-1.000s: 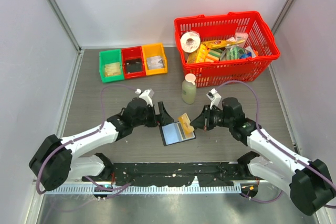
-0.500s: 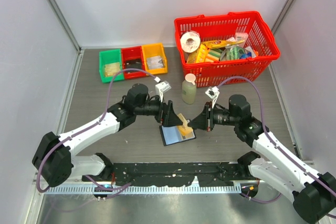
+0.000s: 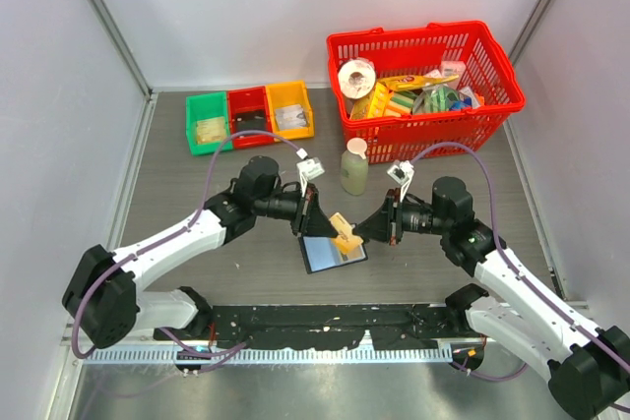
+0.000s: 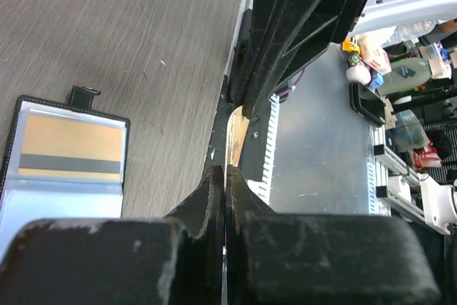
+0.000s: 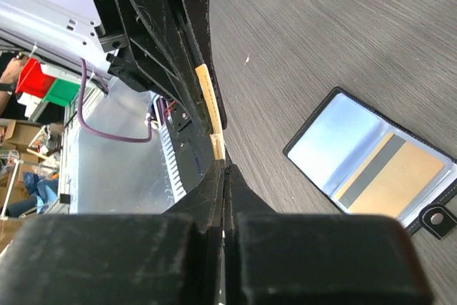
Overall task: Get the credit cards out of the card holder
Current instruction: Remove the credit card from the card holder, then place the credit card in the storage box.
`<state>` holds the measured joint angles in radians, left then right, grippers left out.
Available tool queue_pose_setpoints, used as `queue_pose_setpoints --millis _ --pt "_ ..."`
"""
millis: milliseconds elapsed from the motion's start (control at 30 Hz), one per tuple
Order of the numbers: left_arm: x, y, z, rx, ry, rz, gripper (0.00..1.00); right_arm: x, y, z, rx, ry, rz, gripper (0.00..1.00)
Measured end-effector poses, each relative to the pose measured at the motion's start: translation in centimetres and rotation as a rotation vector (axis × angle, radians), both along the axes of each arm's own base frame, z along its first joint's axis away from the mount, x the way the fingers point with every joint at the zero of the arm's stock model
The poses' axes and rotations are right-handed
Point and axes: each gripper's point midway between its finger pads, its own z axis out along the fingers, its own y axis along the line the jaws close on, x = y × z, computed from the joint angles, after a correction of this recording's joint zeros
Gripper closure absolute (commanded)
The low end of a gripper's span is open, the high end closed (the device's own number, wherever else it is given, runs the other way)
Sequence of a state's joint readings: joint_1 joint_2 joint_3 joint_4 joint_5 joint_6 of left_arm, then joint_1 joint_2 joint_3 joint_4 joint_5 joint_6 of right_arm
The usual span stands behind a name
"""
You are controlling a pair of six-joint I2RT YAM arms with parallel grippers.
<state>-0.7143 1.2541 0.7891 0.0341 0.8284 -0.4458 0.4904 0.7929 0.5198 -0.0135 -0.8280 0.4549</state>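
Both pincers are closed on one yellow-orange credit card (image 3: 344, 232): opposite ends are clamped by the left pincer (image 3: 323, 224) and the right pincer (image 3: 361, 234). It is held high above the card holder (image 3: 323, 256), which lies open on the desk (image 3: 217, 169). The card is judged light, stiff and slick, so it is best pinched flat near a short edge. From above, the shared grip is seen whole. Only in the wrist views is a second card (image 4: 69, 149), dark-striped, shown plainly in its sleeve.
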Motion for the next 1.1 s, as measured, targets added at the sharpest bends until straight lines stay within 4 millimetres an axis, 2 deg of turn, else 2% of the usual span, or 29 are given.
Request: queue_pose_setpoints --millis 33,67,133,233,300,400,500,733,833,933,1100 --pt "0.0 0.1 0.1 -0.004 -0.003 0.001 1.00 0.2 -0.1 0.0 -0.002 -0.002 -0.009 0.79" --pt "0.1 0.1 0.2 -0.005 -0.004 0.006 1.00 0.3 0.0 0.0 -0.002 -0.006 -0.016 0.65" --pt "0.8 0.6 0.3 -0.006 -0.002 0.036 1.00 0.8 -0.1 0.0 -0.006 -0.021 -0.041 0.49" --pt "3.9 2.6 0.1 0.018 -0.005 0.180 1.00 1.5 -0.3 -0.3 -0.021 -0.023 -0.081 0.30" --pt "6.4 4.6 -0.2 0.048 -0.003 0.303 1.00 1.9 -0.6 -0.7 -0.042 -0.021 -0.108 0.22" --pt "10.3 8.9 -0.7 0.113 0.010 0.521 1.00 2.5 -1.1 -1.7 -0.087 -0.015 -0.158 0.18" --pt "14.3 14.1 -0.8 0.210 0.024 0.772 1.00 3.2 -1.8 -2.7 -0.132 -0.009 -0.208 0.18" --pt "23.3 27.5 2.4 0.334 0.024 1.276 1.00 4.3 -2.9 -4.0 -0.200 -0.015 -0.293 0.18" --pt "27.0 32.0 1.8 0.386 0.067 1.392 1.00 4.6 -3.1 -4.3 -0.217 -0.022 -0.308 0.18" --pt "30.1 34.5 -0.1 0.452 0.111 1.429 0.99 4.8 -3.2 -4.3 -0.223 -0.032 -0.313 0.18" --pt "34.7 35.4 -3.6 0.518 0.160 1.403 0.97 4.9 -3.3 -4.3 -0.227 -0.037 -0.318 0.18"
